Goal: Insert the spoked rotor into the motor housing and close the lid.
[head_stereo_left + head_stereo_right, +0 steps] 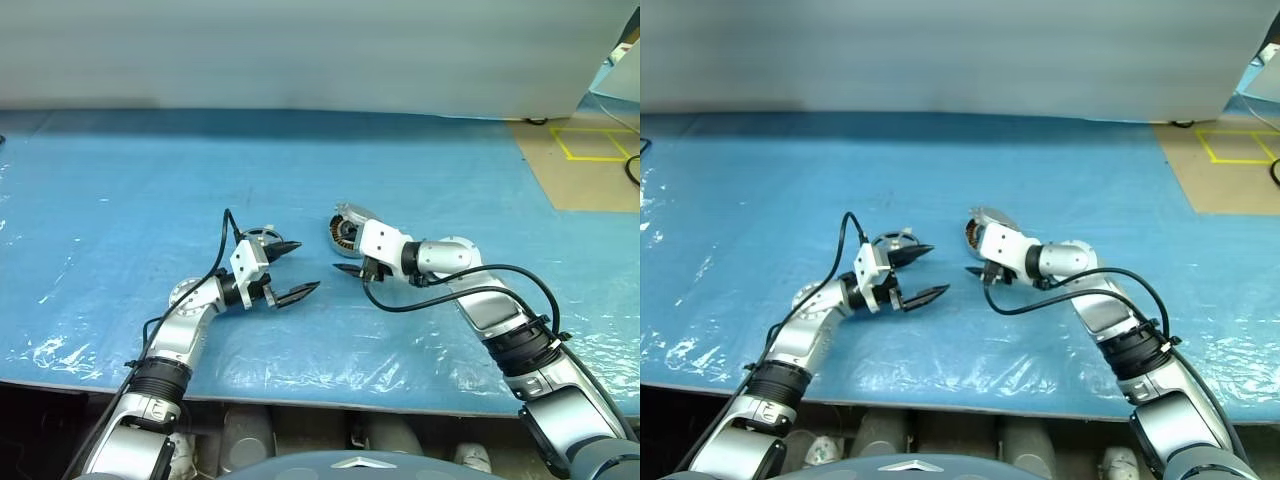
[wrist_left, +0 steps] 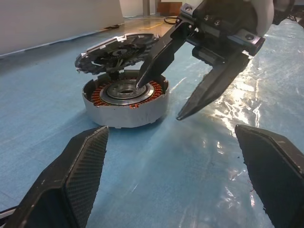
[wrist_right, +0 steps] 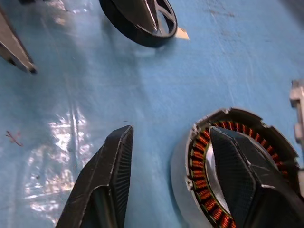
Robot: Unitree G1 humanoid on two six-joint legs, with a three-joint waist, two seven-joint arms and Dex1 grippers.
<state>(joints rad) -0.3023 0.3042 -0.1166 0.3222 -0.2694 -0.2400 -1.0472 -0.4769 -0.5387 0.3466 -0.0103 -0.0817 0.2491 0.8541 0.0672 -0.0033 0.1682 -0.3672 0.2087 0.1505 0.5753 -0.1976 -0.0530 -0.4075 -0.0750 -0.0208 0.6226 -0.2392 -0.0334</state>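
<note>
The motor housing point(image 2: 124, 102) is silver with a ring of orange-copper windings point(image 3: 202, 161) inside. The spoked rotor point(image 3: 142, 19) is black. The lid point(image 2: 116, 50) is dark grey, finely lined. The surface point(image 1: 120, 200) is glossy blue. End effector fingers point(image 2: 76, 175) are black, cross-hatched.
</note>
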